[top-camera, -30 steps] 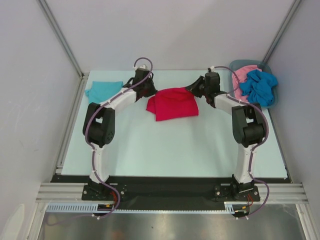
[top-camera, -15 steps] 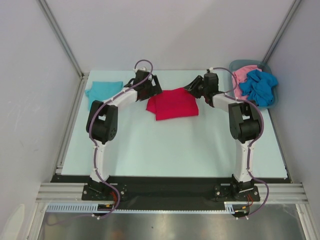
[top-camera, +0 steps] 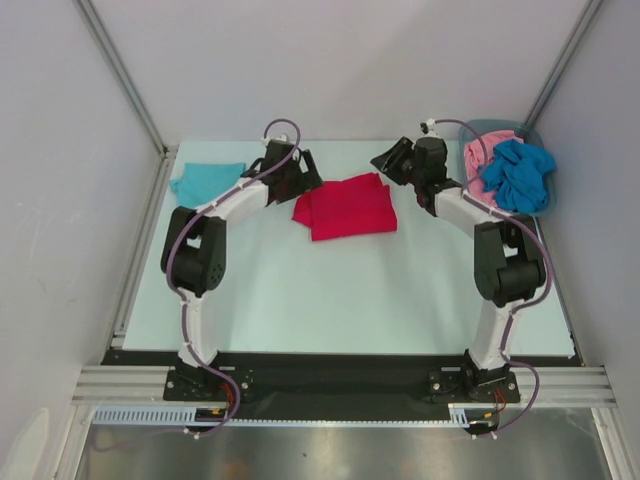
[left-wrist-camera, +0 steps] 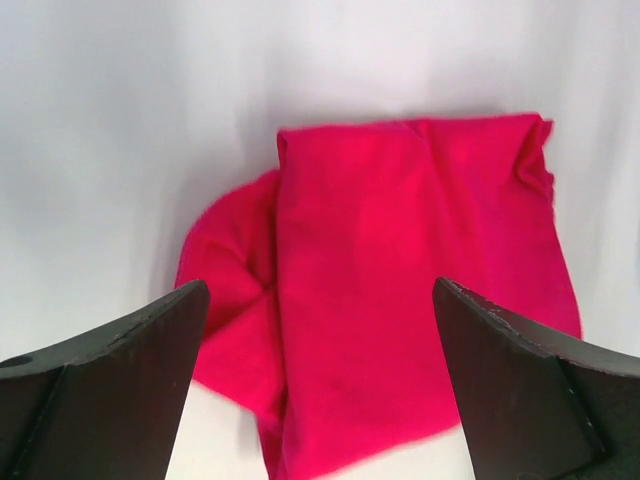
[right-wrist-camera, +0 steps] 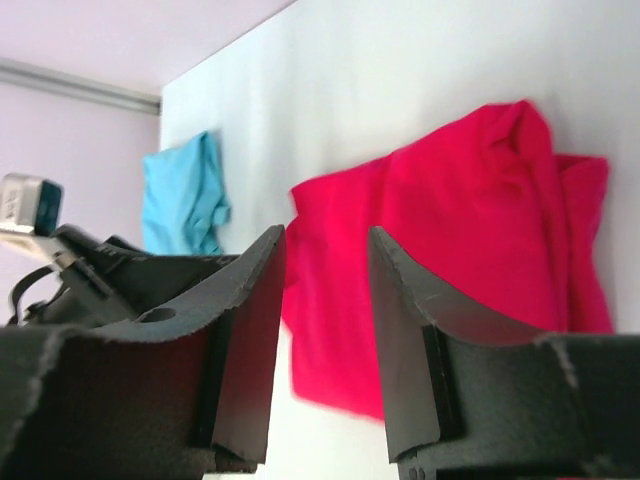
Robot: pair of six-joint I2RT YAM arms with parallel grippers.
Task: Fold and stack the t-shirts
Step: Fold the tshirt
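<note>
**Top external view.** The red t-shirt (top-camera: 345,207) lies folded on the table (top-camera: 330,290), far of centre, between the two claws. The left claw (top-camera: 300,172) sits at the shirt's far-left corner; this angle does not confirm whether they touch. The right claw (top-camera: 388,162) sits above the far-right corner. A teal t-shirt (top-camera: 208,181) lies folded at the far-left corner of the table. A pink t-shirt (top-camera: 480,155) and a blue t-shirt (top-camera: 517,172) are heaped in the grey bin (top-camera: 543,207) at far right.

**Left wrist view.** The left claw is released, its fingers (left-wrist-camera: 130,370) spread wide. Nothing is between them, and the red t-shirt lies below.

**Right wrist view.** The right claw is released. Its fingers (right-wrist-camera: 250,330) stand partly apart with nothing gripped. The red and teal t-shirts lie beyond.
</note>
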